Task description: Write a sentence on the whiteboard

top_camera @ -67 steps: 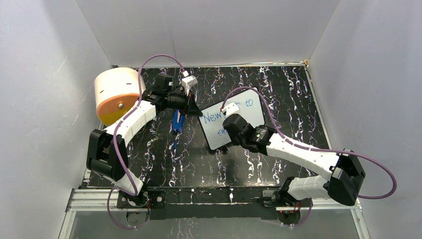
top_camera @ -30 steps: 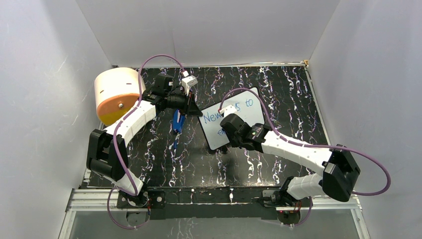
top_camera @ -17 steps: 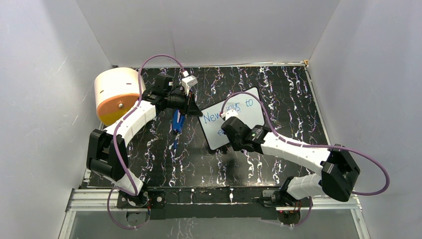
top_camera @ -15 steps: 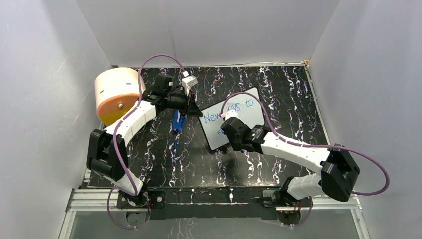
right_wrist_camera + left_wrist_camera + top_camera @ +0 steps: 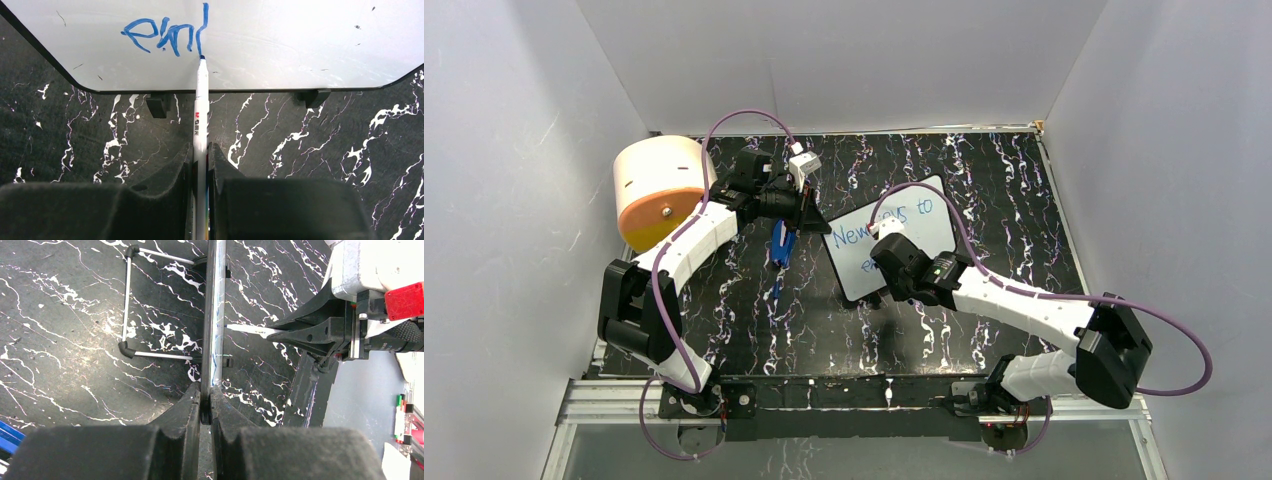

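Note:
The whiteboard (image 5: 929, 232) stands tilted on small black feet at mid-table. Its left edge is pinched by my left gripper (image 5: 817, 223), which is shut on the frame; the left wrist view shows the board edge-on (image 5: 215, 315) between the jaws of the left gripper (image 5: 205, 401). My right gripper (image 5: 201, 155) is shut on a white marker (image 5: 201, 110). The marker's blue tip touches the board (image 5: 310, 40) at the foot of a tall stroke. The sentence (image 5: 862, 233) reads "New joys to" on top, and the second line (image 5: 165, 34) has "em" plus that stroke.
A peach and orange cylinder (image 5: 660, 190) lies at the back left. A blue object (image 5: 782, 244) rests on the black marbled table (image 5: 754, 310) under the left forearm. Grey walls close in on three sides. The board's wire stand (image 5: 127, 300) sticks out behind it.
My right wrist has drifted slightly toward the near side over the lower line, uncovering more of the top line. The left arm and the board have not moved.

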Robot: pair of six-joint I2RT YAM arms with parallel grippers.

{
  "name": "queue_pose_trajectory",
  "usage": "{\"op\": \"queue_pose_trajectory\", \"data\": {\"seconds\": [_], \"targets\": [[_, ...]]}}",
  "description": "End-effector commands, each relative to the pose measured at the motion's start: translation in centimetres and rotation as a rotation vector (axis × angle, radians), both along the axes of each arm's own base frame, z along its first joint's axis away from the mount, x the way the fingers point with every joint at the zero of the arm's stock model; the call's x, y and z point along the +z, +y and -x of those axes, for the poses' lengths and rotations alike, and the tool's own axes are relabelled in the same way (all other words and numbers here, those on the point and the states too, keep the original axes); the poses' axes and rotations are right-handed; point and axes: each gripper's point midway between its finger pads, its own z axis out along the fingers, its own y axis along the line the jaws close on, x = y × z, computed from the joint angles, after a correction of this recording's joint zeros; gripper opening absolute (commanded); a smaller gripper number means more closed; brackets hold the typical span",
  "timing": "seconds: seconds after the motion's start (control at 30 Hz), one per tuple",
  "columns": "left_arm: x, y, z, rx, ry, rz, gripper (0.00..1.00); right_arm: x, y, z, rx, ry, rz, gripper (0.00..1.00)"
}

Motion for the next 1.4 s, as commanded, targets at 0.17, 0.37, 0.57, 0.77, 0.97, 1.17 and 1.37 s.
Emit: {"op": "queue_pose_trajectory", "data": {"seconds": [0.17, 0.37, 0.57, 0.77, 0.97, 1.17, 1.37], "targets": [[-0.7, 0.4, -0.2, 0.002, -0.015, -0.039, 0.00, 2.2, 1.4, -1.8, 0.000, -0.082, -0.050, 0.00], [-0.7, 0.4, -0.1, 0.001, -0.014, -0.037, 0.00, 2.3, 1.6, -2.1, 0.001, -0.090, -0.048, 0.00], [-0.6, 0.5, -0.1, 0.000, -0.016, -0.037, 0.00, 2.6, 1.3, -2.4, -0.014, -0.109, -0.045, 0.00], [-0.6, 0.5, -0.1, 0.000, -0.016, -0.039, 0.00, 3.0, 0.8, -2.9, -0.040, -0.129, -0.038, 0.00], [-0.5, 0.5, -0.1, 0.001, -0.020, -0.039, 0.00, 2.4, 0.0, -2.7, -0.054, -0.108, -0.013, 0.00], [-0.6, 0.5, -0.1, 0.001, -0.019, -0.039, 0.00, 1.3, -0.5, -1.9, -0.052, -0.061, 0.003, 0.00], [-0.6, 0.5, -0.1, 0.001, -0.018, -0.040, 0.00, 0.2, -0.8, -0.9, -0.045, -0.014, 0.009, 0.00]]}}
